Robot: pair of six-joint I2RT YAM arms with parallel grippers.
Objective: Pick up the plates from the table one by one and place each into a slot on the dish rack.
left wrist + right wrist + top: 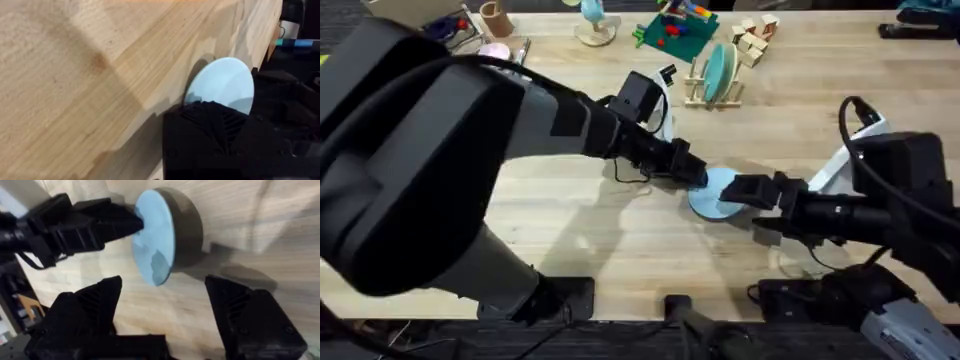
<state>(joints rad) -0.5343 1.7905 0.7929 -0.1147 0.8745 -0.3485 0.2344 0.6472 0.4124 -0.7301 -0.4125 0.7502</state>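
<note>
Left gripper (698, 176) fingers clamped on the rim of the light blue plate (716, 193), holding it tilted up off the table (570, 230) at mid-table. Right gripper (165, 310) fingers spread wide apart, just beside the plate's other edge, not touching. Dish rack (713, 92) sits well behind, already holding a pale plate (719, 72) upright in a slot.

overhead: high above the arm bases, looking down and forward across the table (570, 240)
left wrist: close, low along the tabletop
right wrist: close
shared: light blue plate (716, 193) (222, 82) (154, 242)
</note>
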